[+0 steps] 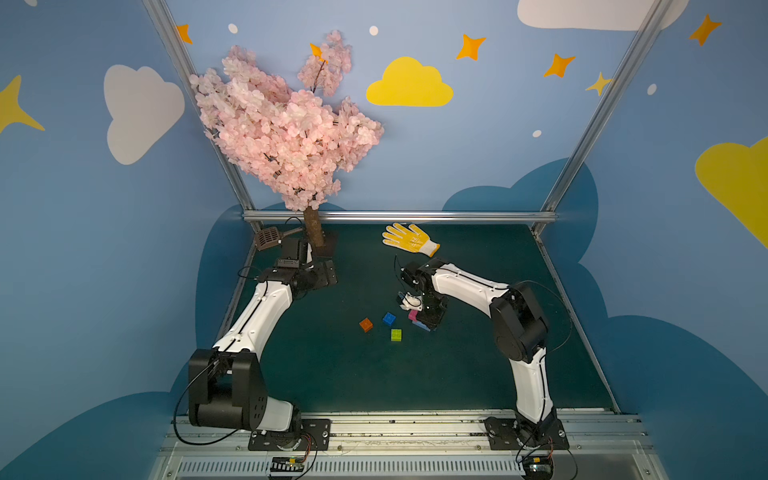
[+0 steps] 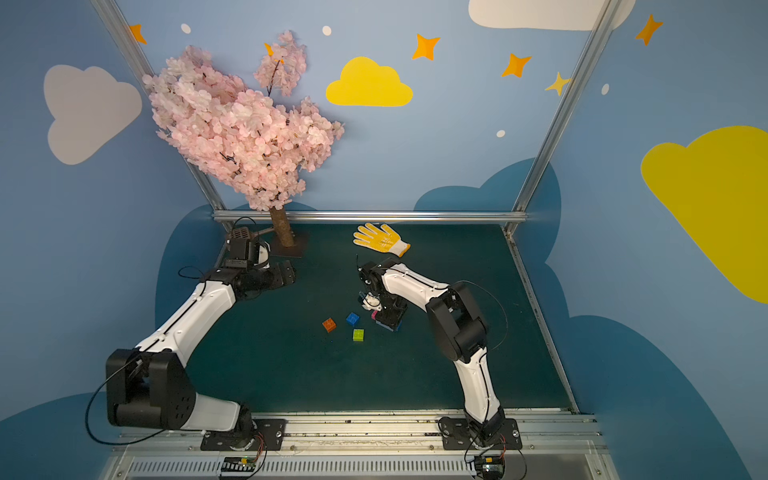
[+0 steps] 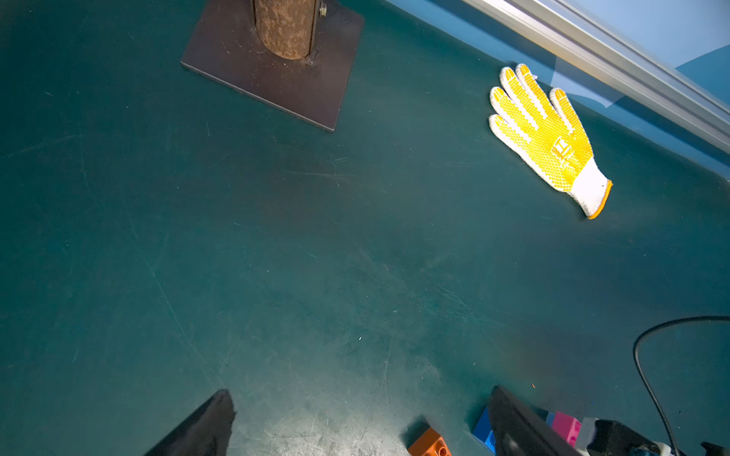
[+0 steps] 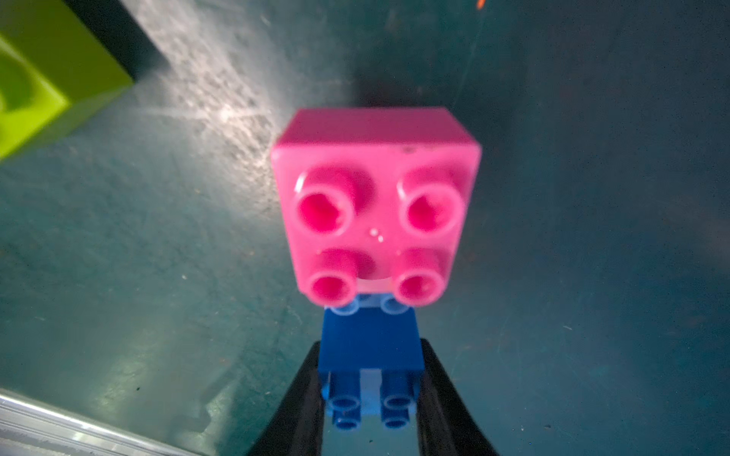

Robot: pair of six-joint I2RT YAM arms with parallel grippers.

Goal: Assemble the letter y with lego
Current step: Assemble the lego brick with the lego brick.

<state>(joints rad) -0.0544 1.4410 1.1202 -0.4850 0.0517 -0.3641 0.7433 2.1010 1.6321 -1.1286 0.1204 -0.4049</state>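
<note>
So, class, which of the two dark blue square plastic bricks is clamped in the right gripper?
The dark blue brick next to the pink studded brick, pinched in the right gripper. The other dark blue brick lies loose on the green mat, untouched.

Readable text: I am finding none in any view.
Yellow glove [image 3: 547, 134]: I am seeing a pale blocky mark on its back through my left wrist camera, shaped like a logo; I am not making out any letters.
Pink brick [image 4: 375, 197]: its studs are blurring before my right wrist camera, so I am reading no stamp.
Dark blue brick [image 4: 369, 347]: its studs are showing me nothing legible.
</note>
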